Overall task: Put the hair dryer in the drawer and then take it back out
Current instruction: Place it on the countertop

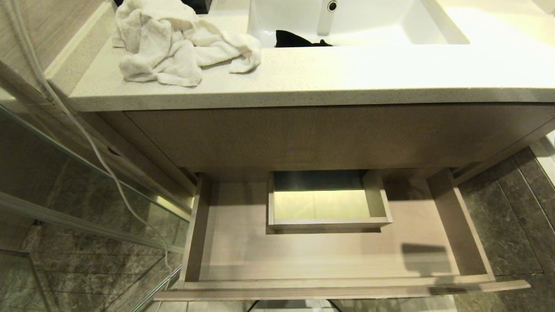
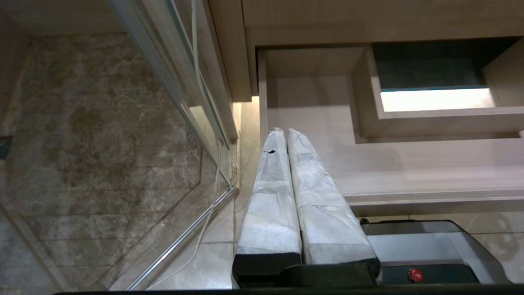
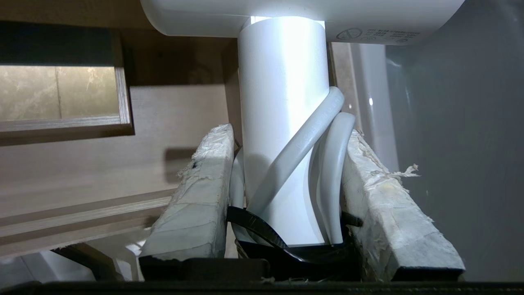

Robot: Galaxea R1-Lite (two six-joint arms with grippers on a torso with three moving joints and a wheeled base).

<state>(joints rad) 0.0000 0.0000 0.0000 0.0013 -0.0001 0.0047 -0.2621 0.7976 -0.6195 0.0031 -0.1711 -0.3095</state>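
The drawer point(image 1: 338, 289) stands pulled out below the vanity, its light wood floor bare around a boxed cutout point(image 1: 329, 223). The white hair dryer point(image 3: 282, 82) shows only in the right wrist view, where my right gripper point(image 3: 286, 135) is shut on its handle. The white cord point(image 3: 303, 139) and black strap point(image 3: 258, 229) are caught between the fingers too. The dryer hangs above the drawer's point(image 3: 82, 164) right end, near its side wall. My left gripper point(image 2: 285, 132) is shut and empty, parked low by the drawer's point(image 2: 409, 164) front left corner. Neither arm shows in the head view.
A crumpled white towel point(image 1: 173, 43) lies on the countertop point(image 1: 347, 78) beside the sink point(image 1: 368, 21), which holds a dark item point(image 1: 295, 39). A glass shower panel point(image 1: 65, 186) and a hanging white cable point(image 1: 99, 160) are at the left. Dark floor tiles point(image 1: 511, 216) lie to the right.
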